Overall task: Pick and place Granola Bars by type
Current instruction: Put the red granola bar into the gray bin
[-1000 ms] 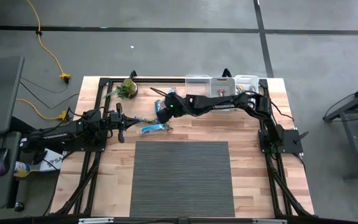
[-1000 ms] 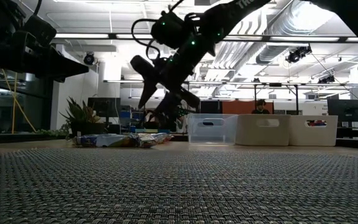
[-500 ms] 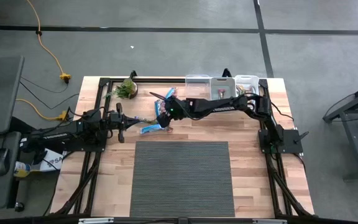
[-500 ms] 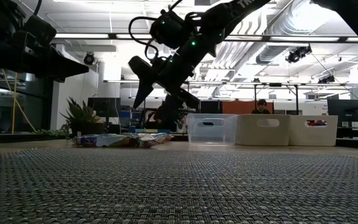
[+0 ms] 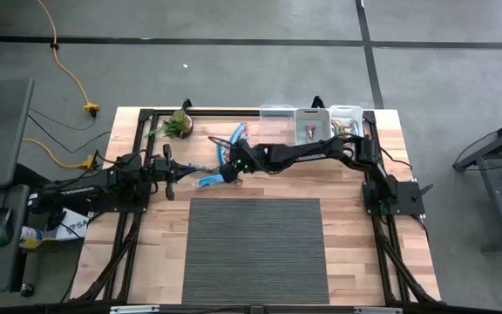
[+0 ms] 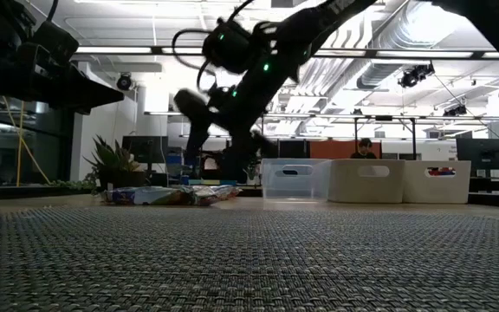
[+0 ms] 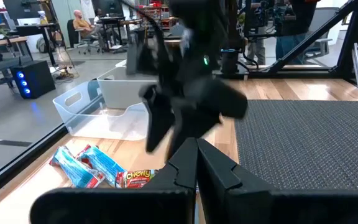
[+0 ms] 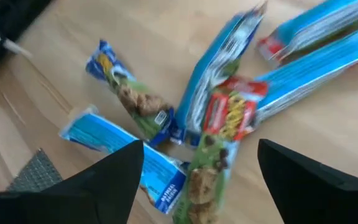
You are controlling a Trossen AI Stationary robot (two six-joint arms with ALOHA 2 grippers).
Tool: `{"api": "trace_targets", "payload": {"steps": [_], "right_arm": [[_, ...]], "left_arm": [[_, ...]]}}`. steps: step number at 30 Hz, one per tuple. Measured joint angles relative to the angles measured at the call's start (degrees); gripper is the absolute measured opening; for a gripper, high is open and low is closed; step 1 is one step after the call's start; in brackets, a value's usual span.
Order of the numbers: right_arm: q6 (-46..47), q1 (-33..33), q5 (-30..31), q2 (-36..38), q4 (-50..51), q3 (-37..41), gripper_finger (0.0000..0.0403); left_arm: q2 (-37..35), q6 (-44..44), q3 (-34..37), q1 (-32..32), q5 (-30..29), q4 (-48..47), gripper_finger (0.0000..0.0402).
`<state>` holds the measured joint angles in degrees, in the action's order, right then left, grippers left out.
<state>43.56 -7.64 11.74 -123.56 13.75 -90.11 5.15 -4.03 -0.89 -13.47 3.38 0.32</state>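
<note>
Several wrapped granola bars lie flat in a loose pile on the wood point(image 5: 209, 177), point(image 6: 170, 195). In the right wrist view I see bright blue bars point(image 8: 124, 154), a yellow-green bar with red point(image 8: 224, 127) and blue-red-white bars point(image 8: 319, 43). More bars lie toward the far edge point(image 5: 238, 133). My right gripper point(image 5: 233, 167), point(image 8: 197, 180) hangs open just above the pile, its fingers either side of the yellow-green bar, touching nothing. My left gripper point(image 5: 169, 171), point(image 7: 197, 158) waits shut, left of the pile.
One clear and two white bins point(image 5: 278, 114), point(image 5: 313, 119), point(image 5: 346, 115) stand along the far edge; a small potted plant point(image 5: 179, 125) is far left. A grey woven mat point(image 5: 255, 249) covers the near middle. People sit in the room beyond point(image 6: 364, 149).
My right gripper has come down toward the pile and a little toward the table's near edge, staying open. The bars have not moved.
</note>
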Motion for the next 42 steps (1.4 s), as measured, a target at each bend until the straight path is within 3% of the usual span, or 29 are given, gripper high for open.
{"api": "trace_targets", "payload": {"steps": [16,42], "right_arm": [[2.4,0.6,2.5,-4.7,-3.4,0.0,0.0300],[-8.1,3.0,4.5,-7.5,-1.2,-0.2,0.0277]], "left_arm": [[0.0,0.0,0.0,0.0,0.0,0.0,0.0001],[0.0,0.0,0.0,0.0,0.0,0.0,0.0001]]}}
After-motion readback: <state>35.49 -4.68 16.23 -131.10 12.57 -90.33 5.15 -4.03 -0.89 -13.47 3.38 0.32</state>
